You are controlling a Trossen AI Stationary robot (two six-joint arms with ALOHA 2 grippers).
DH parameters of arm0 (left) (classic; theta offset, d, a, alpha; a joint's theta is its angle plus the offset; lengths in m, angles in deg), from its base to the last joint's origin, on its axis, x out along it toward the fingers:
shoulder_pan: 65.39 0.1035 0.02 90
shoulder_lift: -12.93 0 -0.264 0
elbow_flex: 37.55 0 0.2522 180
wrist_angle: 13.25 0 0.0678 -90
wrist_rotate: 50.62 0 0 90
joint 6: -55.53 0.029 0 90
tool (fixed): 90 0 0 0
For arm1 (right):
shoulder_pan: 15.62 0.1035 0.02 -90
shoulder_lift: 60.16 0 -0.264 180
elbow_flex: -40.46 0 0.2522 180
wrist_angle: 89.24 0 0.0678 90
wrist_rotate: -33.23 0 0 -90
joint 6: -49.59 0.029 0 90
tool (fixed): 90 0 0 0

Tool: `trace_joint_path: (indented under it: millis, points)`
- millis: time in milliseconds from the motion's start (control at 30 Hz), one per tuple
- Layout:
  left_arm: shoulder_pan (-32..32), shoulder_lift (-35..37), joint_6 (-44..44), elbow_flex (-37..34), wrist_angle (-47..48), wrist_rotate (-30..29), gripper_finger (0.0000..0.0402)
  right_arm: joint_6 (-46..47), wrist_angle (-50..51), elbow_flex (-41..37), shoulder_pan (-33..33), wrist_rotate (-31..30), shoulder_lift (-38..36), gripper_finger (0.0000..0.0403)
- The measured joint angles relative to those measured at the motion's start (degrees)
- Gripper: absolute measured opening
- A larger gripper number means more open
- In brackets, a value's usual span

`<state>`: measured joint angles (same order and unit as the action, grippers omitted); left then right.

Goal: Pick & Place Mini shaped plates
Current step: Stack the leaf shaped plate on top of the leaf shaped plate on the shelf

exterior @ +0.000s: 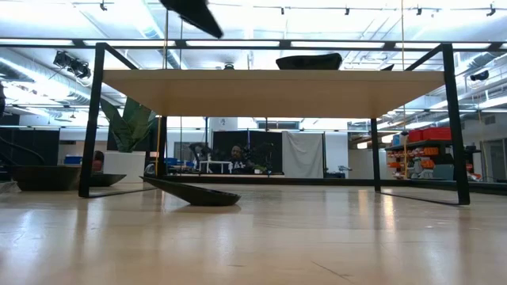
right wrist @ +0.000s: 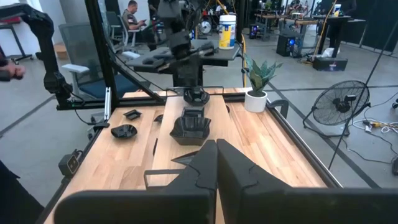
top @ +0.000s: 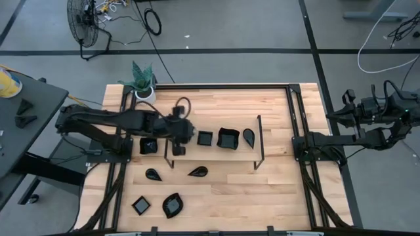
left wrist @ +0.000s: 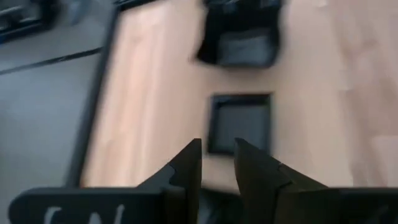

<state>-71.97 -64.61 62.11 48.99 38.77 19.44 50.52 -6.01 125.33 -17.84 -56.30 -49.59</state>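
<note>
Left wrist view: square plate [left wrist: 239, 121] just beyond gripper [left wrist: 217, 158].

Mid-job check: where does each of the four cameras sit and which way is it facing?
High: overhead, straight down; both arms, left hand over the dishes.
Low: table height, level across; a leaf-shaped plate nearby.
Left wrist: looks down past its fingers at a small square plate.
Right wrist: from the table's end, lengthwise past its shut hand.
Shared: high and right wrist show the potted plant.
</note>
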Motion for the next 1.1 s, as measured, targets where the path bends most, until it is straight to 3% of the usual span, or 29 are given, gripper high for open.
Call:
trace_joint_path:
  millis: [133,233,700,1100]
  points:
    - [0.0,3.7,-2.6,0.0,7.2,-10.4,0.0099,0.0,0.0,0.0,0.0,0.0,0.0,0.0006]
    - [0.0,6.0,-4.7,0.0,11.5,-13.5,0.0099,0.0,0.0,0.0,0.0,0.0,0.0,0.0006]
    - [4.5,12.7,-25.0,0.1,27.6,-14.3,0.0099,0.0,0.0,0.0,0.0,0.0,0.0,0.0006]
    - [12.7,13.8,-37.5,0.0,38.4,-6.6,0.0099,0.0,0.0,0.0,0.0,0.0,0.0,0.0006]
